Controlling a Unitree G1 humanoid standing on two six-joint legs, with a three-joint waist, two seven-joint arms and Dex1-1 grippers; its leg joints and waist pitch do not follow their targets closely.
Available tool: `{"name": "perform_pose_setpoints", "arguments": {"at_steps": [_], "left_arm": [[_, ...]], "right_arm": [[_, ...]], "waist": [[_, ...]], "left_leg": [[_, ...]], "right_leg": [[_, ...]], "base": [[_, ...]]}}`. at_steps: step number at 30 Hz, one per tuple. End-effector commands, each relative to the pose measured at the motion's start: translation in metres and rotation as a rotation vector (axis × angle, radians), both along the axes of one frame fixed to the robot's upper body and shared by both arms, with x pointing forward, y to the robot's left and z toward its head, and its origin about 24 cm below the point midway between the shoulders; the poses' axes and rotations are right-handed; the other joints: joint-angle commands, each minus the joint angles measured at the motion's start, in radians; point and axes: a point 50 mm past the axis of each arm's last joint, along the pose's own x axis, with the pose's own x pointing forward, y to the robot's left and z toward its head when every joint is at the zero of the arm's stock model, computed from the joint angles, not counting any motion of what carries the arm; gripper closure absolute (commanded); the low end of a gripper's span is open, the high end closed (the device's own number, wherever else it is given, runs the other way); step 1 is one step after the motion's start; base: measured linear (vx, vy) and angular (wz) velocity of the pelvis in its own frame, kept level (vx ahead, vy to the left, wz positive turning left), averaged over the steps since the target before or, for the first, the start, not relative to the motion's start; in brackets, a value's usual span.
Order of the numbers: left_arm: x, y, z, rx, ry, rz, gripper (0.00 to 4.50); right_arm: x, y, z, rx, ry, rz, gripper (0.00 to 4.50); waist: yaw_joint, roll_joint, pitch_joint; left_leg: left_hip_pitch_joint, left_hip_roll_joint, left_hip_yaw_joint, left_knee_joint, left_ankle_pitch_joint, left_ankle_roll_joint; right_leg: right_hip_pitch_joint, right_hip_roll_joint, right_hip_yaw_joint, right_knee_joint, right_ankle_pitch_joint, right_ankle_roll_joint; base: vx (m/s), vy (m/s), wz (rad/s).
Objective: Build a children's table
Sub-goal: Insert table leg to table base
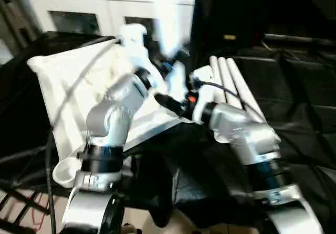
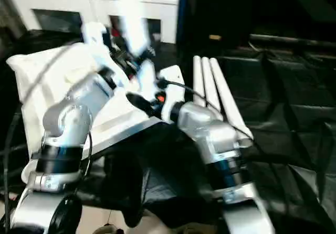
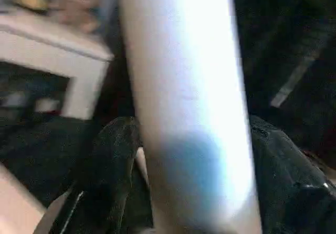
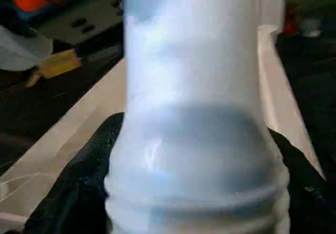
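The white tabletop [image 1: 68,87] lies underside up on black cloth, with a rounded corner socket [image 1: 65,171] at its near left. One white leg [image 1: 170,19] stands roughly upright over the tabletop's far right side. My left gripper [image 1: 167,66] is shut on this leg; the left wrist view shows the leg [image 3: 184,108] between its black fingers [image 3: 110,166]. My right gripper [image 1: 176,95] is shut on it lower down, and in the right wrist view the leg's ribbed end [image 4: 194,192] sits between the fingers [image 4: 79,192]. Three more legs [image 1: 231,82] lie side by side to the right.
A white cabinet with glass doors [image 1: 105,8] stands behind the tabletop. Black cloth [image 1: 294,103] covers the work surface to the right. A black cable [image 1: 52,155] hangs along my left arm, and a metal rack [image 1: 21,208] shows at the near left.
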Motion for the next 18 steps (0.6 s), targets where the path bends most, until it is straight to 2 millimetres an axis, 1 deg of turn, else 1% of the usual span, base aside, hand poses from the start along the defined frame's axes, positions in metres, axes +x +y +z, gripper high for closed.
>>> {"name": "perform_pose_setpoints", "arguments": {"at_steps": [1,3,5,6,8,10,11,13,14,15,17,18], "left_arm": [[0.003,0.003,0.004,0.004,0.007,0.059,1.52],[0.004,0.002,0.004,0.002,0.015,0.075,1.62],[0.003,0.000,0.005,-0.016,0.025,0.074,1.82],[0.002,-0.001,0.005,-0.025,0.029,0.073,1.93],[0.001,-0.006,0.008,-0.051,0.021,0.058,2.01],[-0.001,-0.010,0.011,-0.075,-0.002,0.034,2.16],[-0.002,-0.012,0.013,-0.087,-0.011,0.021,2.33],[-0.003,-0.013,0.014,-0.101,-0.018,0.010,2.35],[-0.003,-0.013,0.014,-0.112,-0.020,0.004,2.46],[-0.004,-0.013,0.015,-0.137,-0.017,-0.009,2.46],[-0.005,-0.013,0.015,-0.156,-0.020,-0.020,2.52],[-0.006,-0.014,0.015,-0.170,-0.019,-0.035,2.54]], "right_arm": [[0.002,0.001,0.004,-0.014,-0.037,-0.043,1.67],[0.002,0.002,0.004,-0.023,-0.048,-0.067,1.69],[0.002,0.003,0.005,-0.032,-0.061,-0.090,1.70],[0.003,0.003,0.005,-0.035,-0.066,-0.098,1.70],[0.003,0.004,0.006,-0.033,-0.076,-0.114,1.70],[0.003,0.004,0.006,-0.031,-0.080,-0.121,1.71],[0.003,0.004,0.005,-0.031,-0.080,-0.122,1.71],[0.003,0.004,0.005,-0.035,-0.082,-0.125,1.71],[0.003,0.004,0.005,-0.036,-0.082,-0.126,1.71],[0.003,0.003,0.005,-0.037,-0.083,-0.128,1.71],[0.003,0.003,0.005,-0.037,-0.084,-0.129,1.71],[0.003,0.003,0.005,-0.040,-0.086,-0.131,1.71]], "waist": [[0.001,-0.009,-0.086],[0.002,-0.008,-0.086],[0.005,-0.007,-0.087],[0.005,-0.005,-0.086],[0.005,-0.008,-0.086],[0.006,-0.009,-0.086],[0.005,-0.010,-0.086],[0.005,-0.009,-0.085],[0.004,-0.010,-0.085],[0.003,-0.009,-0.084],[0.001,-0.010,-0.084],[0.002,-0.006,-0.084]], "left_leg": [[0.008,0.007,0.003,-0.067,-0.112,-0.006],[0.008,0.008,0.003,-0.068,-0.114,-0.006],[0.011,0.009,0.004,-0.068,-0.118,-0.003],[0.010,0.009,0.004,-0.067,-0.118,-0.004],[0.009,0.008,0.004,-0.068,-0.123,-0.003],[0.007,0.008,0.004,-0.068,-0.122,-0.002],[0.006,0.007,0.004,-0.068,-0.124,0.001],[0.007,0.007,0.004,-0.068,-0.129,0.002],[0.007,0.007,0.004,-0.068,-0.132,0.003],[0.007,0.007,0.004,-0.068,-0.134,0.003],[0.008,0.007,0.004,-0.068,-0.141,0.002],[0.007,0.006,0.004,-0.068,-0.137,0.001]], "right_leg": [[0.064,-0.062,0.043,-0.080,-0.210,-0.126],[0.064,-0.062,0.043,-0.079,-0.203,-0.132],[0.062,-0.062,0.045,-0.078,-0.190,-0.140],[0.062,-0.062,0.045,-0.077,-0.185,-0.142],[0.064,-0.063,0.045,-0.079,-0.182,-0.144],[0.066,-0.065,0.045,-0.078,-0.180,-0.144],[0.067,-0.064,0.044,-0.079,-0.183,-0.140],[0.066,-0.065,0.045,-0.080,-0.193,-0.139],[0.066,-0.064,0.044,-0.081,-0.197,-0.137],[0.065,-0.063,0.044,-0.081,-0.200,-0.136],[0.065,-0.063,0.044,-0.083,-0.215,-0.129],[0.065,-0.063,0.045,-0.082,-0.211,-0.130]], "base": [[0.000,0.000,0.00],[0.000,0.000,0.00],[0.000,0.000,0.00],[0.000,0.000,0.00],[0.000,0.000,0.00],[0.000,0.000,0.00],[0.000,0.000,0.00],[0.000,0.000,0.00],[0.000,0.000,0.00],[0.000,0.000,0.00],[0.000,0.000,0.00],[0.000,0.000,0.00]]}}
